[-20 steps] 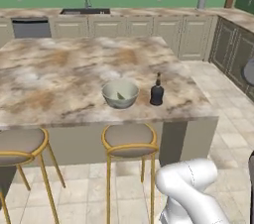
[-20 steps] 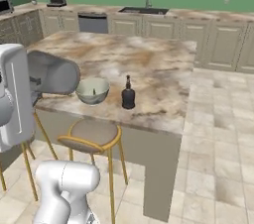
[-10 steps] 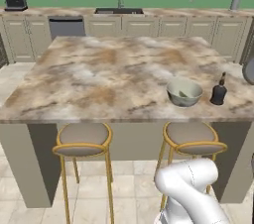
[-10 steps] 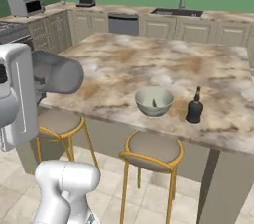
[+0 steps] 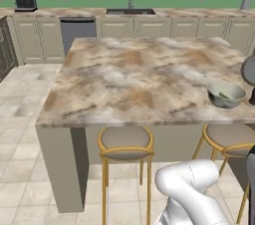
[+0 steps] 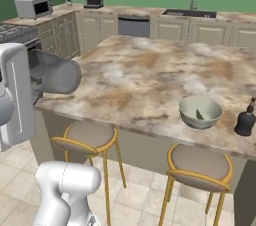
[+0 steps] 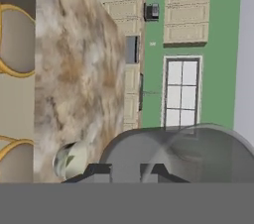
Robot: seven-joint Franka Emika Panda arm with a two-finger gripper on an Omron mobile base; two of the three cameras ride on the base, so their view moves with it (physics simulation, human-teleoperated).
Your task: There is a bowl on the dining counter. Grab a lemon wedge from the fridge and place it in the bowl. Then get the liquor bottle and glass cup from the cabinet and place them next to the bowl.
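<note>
**Glass in hand, bowl and bottle waiting at the far right**

Reading left to right in the right base view, we first meet our own hand at the left edge, carrying a translucent grey glass cup (image 6: 56,74) lying on its side against the white hand. Next comes the broad beige marbled dining counter (image 6: 150,77), with two round gold-framed stools (image 6: 90,137) tucked under its near edge. Further right sits the pale green ceramic bowl (image 6: 200,112), and inside it we see a small greenish piece that we take to be the lemon wedge (image 6: 199,115). Just beside the bowl, on its right, stands the dark squat liquor bottle (image 6: 246,120).

We judge the task mostly done: wedge in the bowl, bottle set next to it. What is left is to bring the cup across and stand it near the bowl.

In the hand view the gripper (image 7: 133,172) has its dark finger tips close together, almost shut, with the grey cup's curved wall bulging right over them; we read that as a narrow pinch on the cup's rim or wall. The bowl shows low and left there, well apart from the cup.
</note>
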